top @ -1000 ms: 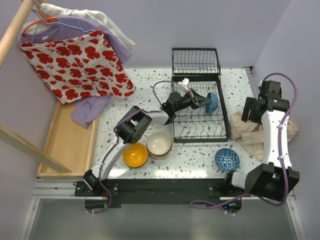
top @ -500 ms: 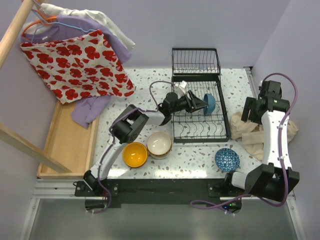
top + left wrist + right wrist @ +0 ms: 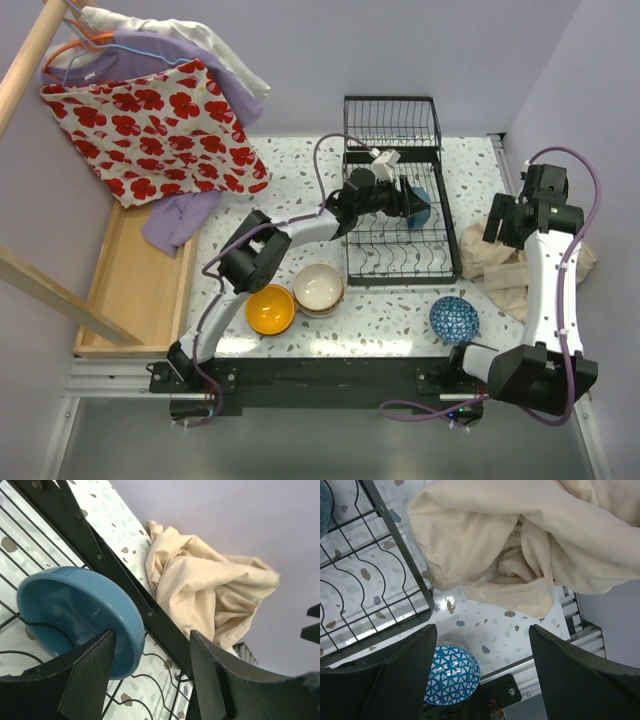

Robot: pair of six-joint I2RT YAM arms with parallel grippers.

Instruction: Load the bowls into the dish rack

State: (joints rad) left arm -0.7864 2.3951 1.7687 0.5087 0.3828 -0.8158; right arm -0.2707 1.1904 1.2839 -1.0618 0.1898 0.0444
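Observation:
The black wire dish rack [image 3: 400, 282] lies mid-table. A plain blue bowl [image 3: 424, 205] stands on edge among its tines. My left gripper [image 3: 408, 207] hovers open just beside that bowl. In the left wrist view the blue bowl [image 3: 75, 615] lies by the left finger, with the jaws of my left gripper [image 3: 151, 635] apart and nothing between them. An orange-yellow bowl [image 3: 270, 309] and a cream bowl [image 3: 319, 287] sit left of the rack. A blue-white patterned bowl [image 3: 455, 319] sits at the front right. My right gripper [image 3: 482, 627] hangs open high above the crumpled cream cloth.
A crumpled cream cloth [image 3: 500, 262] lies right of the rack, under the right arm. A wooden tray [image 3: 135, 290] runs along the left edge. Hanging clothes [image 3: 160, 120] cover the far left. The rack's taller basket section [image 3: 392, 120] stands at the back.
My left gripper has opened and let go of the blue bowl, which now stands in the rack, and the left wrist has turned. The right arm has barely moved.

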